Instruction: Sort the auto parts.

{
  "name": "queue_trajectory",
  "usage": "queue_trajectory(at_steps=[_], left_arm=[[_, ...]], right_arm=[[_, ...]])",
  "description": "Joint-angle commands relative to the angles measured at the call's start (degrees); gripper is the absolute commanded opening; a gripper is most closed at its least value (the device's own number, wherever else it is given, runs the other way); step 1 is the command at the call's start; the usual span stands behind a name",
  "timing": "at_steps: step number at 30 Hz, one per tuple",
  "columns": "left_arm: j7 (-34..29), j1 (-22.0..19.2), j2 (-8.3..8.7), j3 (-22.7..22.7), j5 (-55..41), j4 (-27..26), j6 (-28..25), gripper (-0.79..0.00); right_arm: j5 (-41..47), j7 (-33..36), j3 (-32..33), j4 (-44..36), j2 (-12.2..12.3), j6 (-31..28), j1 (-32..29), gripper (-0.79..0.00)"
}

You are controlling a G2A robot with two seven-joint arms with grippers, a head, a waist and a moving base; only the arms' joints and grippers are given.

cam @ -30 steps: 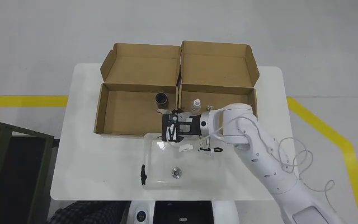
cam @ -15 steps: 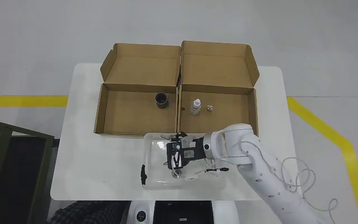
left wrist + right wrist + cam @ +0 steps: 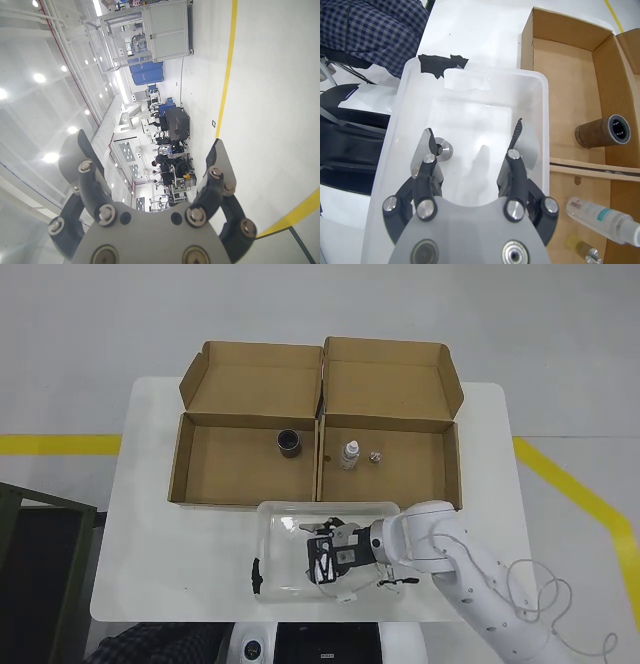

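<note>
Top view looks down on the whole bench (image 3: 150, 564) from above the arms; right wrist view sits close over the clear tray (image 3: 505, 75), sharing it and the cardboard boxes (image 3: 560, 100) with the top view; left wrist view faces away into a distant hall (image 3: 160, 120).

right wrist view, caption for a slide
Open right claw over the clear bin, beside a small metal part.

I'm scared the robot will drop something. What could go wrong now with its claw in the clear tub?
The round metal part lies beside one finger of the open right gripper, not centred between them, so closing might nudge it away or pinch only its edge. The other finger is close to the wall of the clear tub, so a sideways move could bump the tub.
</note>
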Motion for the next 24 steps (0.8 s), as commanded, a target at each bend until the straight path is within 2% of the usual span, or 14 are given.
queue_trajectory(at_steps=[1,12,24], left_arm=[[0.0,0.0,0.0,0.0,0.0,0.0,0.0,0.0],[0.0,0.0,0.0,0.0,0.0,0.0,0.0,0.0],[0.0,0.0,0.0,0.0,0.0,0.0,0.0,0.0]], right_arm=[[-0.43,-0.49,-0.34,0.2,0.45,0.0,0.12,-0.243],[-1.78,-3.38,-3.21,2.57,2.86,0.0,1.35,-0.252],[-3.35,-7.02,-5.73,4.73,4.02,0.0,1.48,-0.256]])
